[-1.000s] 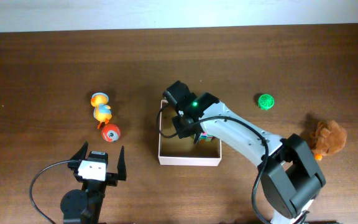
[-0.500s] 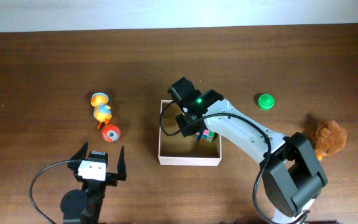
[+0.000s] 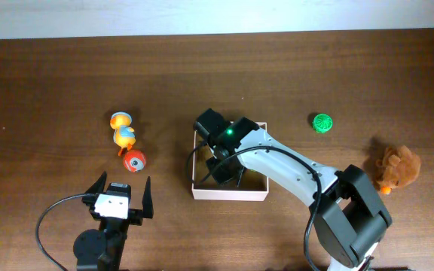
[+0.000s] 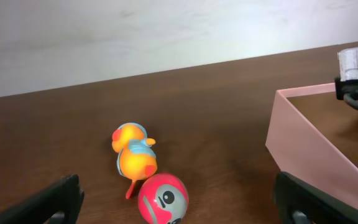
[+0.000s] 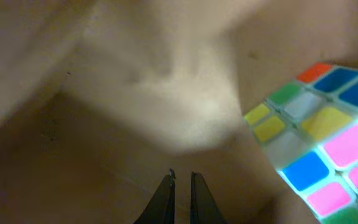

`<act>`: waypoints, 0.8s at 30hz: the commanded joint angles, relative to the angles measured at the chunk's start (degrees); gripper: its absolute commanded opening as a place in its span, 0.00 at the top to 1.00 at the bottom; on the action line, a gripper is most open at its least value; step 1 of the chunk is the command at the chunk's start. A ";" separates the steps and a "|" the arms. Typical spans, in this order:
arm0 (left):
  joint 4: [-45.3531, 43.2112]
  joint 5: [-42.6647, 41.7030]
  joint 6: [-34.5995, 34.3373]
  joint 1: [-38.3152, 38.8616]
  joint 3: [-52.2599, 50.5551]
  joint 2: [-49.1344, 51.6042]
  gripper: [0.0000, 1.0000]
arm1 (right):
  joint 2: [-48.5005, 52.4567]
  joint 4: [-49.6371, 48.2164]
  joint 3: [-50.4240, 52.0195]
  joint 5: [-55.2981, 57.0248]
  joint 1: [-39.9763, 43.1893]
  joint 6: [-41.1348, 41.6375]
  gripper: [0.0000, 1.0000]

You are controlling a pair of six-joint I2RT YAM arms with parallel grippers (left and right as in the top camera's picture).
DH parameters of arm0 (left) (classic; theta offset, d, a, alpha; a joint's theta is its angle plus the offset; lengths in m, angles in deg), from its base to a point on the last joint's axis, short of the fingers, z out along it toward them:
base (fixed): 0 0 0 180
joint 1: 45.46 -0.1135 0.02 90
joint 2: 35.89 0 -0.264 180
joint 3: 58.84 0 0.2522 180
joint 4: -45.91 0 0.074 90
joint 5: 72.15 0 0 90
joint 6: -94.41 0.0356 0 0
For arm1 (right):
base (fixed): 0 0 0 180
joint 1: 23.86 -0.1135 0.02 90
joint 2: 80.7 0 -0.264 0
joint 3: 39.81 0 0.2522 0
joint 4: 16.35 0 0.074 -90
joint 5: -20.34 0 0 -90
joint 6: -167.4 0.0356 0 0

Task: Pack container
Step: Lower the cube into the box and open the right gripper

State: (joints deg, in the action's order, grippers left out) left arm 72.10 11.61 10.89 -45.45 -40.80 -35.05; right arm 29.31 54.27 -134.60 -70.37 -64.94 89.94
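Note:
The container (image 3: 229, 194) is a shallow white-walled box at mid-table, and its wall (image 4: 309, 152) also shows in the left wrist view. My right gripper (image 5: 181, 177) is down inside it, jaws shut on nothing, over the tan floor (image 5: 104, 124). A multicoloured cube (image 5: 319, 143) lies to its right on that floor, apart from the fingers. From overhead the right arm (image 3: 221, 169) covers the container's left half. My left gripper (image 3: 119, 194) stands wide open near the front edge. It faces a red ball (image 4: 162, 198) and an orange duck (image 4: 134, 152).
The duck (image 3: 123, 132) and red ball (image 3: 134, 160) lie left of the container. A green ball (image 3: 322, 123) sits to the right at the back. A brown plush toy (image 3: 396, 167) lies at the far right.
My right gripper has moved from over the cube toward the container's front side, and its jaws have closed. The left arm has not moved.

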 commanded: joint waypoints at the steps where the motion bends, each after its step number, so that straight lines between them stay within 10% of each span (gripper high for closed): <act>1: -0.22 -0.39 0.92 -0.24 -0.44 -0.50 0.01 | 0.39 0.15 1.11 2.10 -0.15 2.84 0.94; 24: -0.22 -0.39 0.92 -0.24 -0.44 -0.50 0.01 | 0.39 0.74 1.18 11.82 2.78 4.50 0.92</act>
State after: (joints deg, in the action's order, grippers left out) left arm 72.10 11.61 10.87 -45.45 -40.80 -35.05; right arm 29.31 54.86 -134.01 -61.54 -63.70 93.89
